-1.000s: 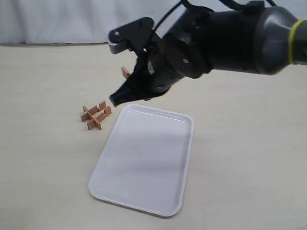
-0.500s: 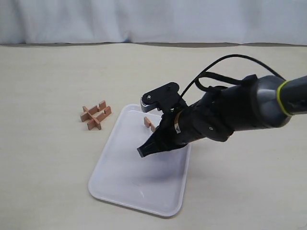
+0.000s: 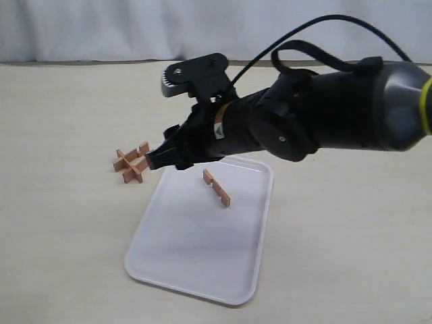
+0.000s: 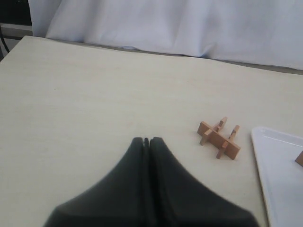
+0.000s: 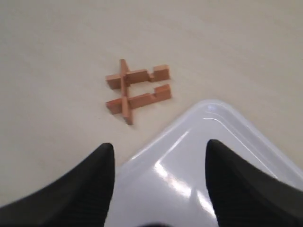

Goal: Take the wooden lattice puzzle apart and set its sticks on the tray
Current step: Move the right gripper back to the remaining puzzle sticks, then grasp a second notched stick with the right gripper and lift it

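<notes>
The wooden lattice puzzle [image 3: 133,162] lies on the table left of the tray's far corner; it shows two parallel sticks and one crossing them. One loose stick [image 3: 217,187] lies on the white tray [image 3: 196,260], in its far half. My right gripper [image 3: 164,150] hovers open over the tray's far left corner, just right of the puzzle, holding nothing. The right wrist view shows the puzzle [image 5: 137,90] ahead of the open gripper [image 5: 159,146] and the tray corner [image 5: 208,111] beneath it. My left gripper [image 4: 146,140] is shut and empty, with the puzzle [image 4: 218,138] off to one side.
A pale cloth backdrop [image 3: 101,27] runs along the table's far edge. The right arm's dark body [image 3: 324,115] and its cable hang over the tray's far right side. The tray rim [image 4: 258,142] and a stick end [image 4: 299,158] show at the left wrist view's border.
The right gripper carried a stick down onto the tray and let it go. It has since risen and swung left, open, towards the puzzle.
</notes>
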{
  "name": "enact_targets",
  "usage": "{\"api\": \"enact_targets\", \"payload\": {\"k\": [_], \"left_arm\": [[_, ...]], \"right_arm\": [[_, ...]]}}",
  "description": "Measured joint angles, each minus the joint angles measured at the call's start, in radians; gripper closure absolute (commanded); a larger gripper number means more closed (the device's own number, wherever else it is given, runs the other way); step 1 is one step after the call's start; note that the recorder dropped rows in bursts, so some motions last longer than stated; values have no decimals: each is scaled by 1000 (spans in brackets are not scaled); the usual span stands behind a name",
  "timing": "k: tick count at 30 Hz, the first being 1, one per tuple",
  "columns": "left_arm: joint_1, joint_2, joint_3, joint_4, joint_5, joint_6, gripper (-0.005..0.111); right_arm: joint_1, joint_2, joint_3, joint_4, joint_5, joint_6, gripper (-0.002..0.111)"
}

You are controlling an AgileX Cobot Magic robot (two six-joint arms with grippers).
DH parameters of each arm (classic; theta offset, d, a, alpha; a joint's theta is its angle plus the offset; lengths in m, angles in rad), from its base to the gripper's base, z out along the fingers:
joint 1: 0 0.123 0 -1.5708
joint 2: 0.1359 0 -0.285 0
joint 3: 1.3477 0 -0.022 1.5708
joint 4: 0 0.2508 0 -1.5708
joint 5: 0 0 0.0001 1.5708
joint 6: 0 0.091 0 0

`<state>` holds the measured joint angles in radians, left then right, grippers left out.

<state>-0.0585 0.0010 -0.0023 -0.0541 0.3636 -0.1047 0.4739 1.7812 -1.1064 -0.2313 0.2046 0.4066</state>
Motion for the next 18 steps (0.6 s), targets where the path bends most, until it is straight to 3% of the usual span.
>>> {"api": "enact_targets", "payload": {"k": [6,18], "left_arm": [[0,0,0,0,0,0,107],[0,0,0,0,0,0,107]], "right_arm": [[75,114,-84,-41,2,0,54],[75,343,-224,-41,-10,0,54]]}}
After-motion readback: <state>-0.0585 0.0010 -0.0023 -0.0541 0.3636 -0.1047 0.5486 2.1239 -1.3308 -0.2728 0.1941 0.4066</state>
